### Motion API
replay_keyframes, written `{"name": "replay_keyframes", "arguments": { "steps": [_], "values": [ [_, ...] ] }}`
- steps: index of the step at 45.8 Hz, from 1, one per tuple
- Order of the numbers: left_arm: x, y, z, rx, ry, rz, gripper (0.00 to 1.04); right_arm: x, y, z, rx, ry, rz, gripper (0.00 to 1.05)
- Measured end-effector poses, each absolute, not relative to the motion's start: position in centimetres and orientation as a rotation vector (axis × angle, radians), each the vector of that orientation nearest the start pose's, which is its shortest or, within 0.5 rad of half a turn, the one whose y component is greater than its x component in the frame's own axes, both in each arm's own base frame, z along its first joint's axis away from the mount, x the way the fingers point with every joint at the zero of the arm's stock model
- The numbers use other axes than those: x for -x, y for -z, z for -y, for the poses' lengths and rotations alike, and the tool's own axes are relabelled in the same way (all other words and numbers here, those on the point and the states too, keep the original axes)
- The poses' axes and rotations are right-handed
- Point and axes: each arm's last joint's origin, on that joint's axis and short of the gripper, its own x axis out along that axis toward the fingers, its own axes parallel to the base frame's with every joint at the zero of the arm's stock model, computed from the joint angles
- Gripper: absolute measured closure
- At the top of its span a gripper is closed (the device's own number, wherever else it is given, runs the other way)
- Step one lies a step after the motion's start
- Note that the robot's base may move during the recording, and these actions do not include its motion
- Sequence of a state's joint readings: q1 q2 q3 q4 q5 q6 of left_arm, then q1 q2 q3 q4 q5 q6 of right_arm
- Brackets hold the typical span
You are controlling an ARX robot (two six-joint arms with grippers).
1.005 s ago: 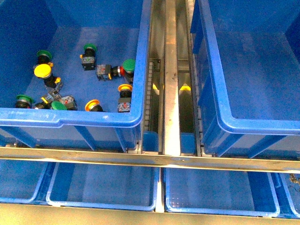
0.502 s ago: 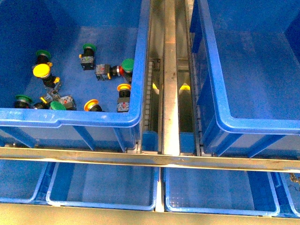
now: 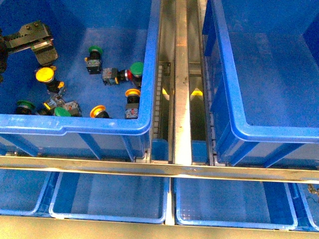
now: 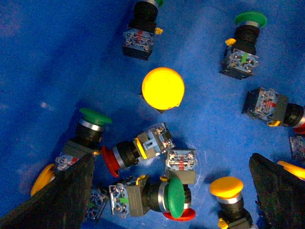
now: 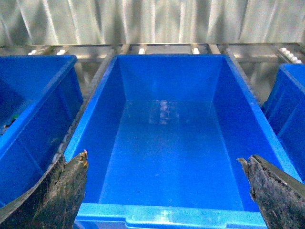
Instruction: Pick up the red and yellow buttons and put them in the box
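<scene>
Red and yellow buttons lie among green-capped ones on the floor of the left blue bin (image 3: 75, 127). A yellow cap (image 3: 45, 74) faces up, and two orange caps (image 3: 132, 93) (image 3: 98, 111) and a red cap (image 3: 128, 75) lie nearby. My left gripper (image 3: 27, 55) hangs open above them, at the bin's far left. In the left wrist view the yellow cap (image 4: 163, 88), a red button (image 4: 110, 161) and an orange cap (image 4: 226, 187) lie below the open left gripper (image 4: 170, 160), untouched. The box (image 3: 259, 134) stands empty on the right. My right gripper (image 5: 164, 160) is open over the box (image 5: 167, 214).
Green-capped buttons (image 3: 95, 50) (image 3: 62, 112) (image 4: 176, 200) are mixed in with the others. A metal rail (image 3: 182, 99) runs between the two bins. Shallow blue trays (image 3: 109, 199) sit below the front bar. Another blue bin (image 5: 33, 119) flanks the box.
My left gripper has come into the front view at the bin's far left, covering the green button near the yellow cap. The buttons have not moved.
</scene>
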State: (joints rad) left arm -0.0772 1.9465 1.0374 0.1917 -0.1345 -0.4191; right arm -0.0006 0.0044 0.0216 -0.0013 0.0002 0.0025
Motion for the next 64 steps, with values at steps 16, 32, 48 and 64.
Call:
{"name": "replay_keyframes", "arguments": {
  "steps": [16, 32, 48, 64],
  "values": [
    [-42.9, -9.8, 1.4, 0.312, -0.189, -0.736, 0.08, -9.7, -17.0, 0.0, -0.002, 0.001, 0.016, 0.06],
    [-45.7, -7.6, 1.0, 0.310, -0.173, -0.775, 0.08, -9.7, -17.0, 0.0, -0.002, 0.001, 0.016, 0.06],
    [-47.3, -6.9, 0.5, 0.302, -0.165, -0.778, 0.08, -9.7, -17.0, 0.0, -0.003, 0.001, 0.016, 0.06],
    [-47.3, -6.2, 0.5, 0.309, -0.156, -0.807, 0.54, -9.7, -17.0, 0.0, -0.002, 0.001, 0.016, 0.06]
  ]
}}
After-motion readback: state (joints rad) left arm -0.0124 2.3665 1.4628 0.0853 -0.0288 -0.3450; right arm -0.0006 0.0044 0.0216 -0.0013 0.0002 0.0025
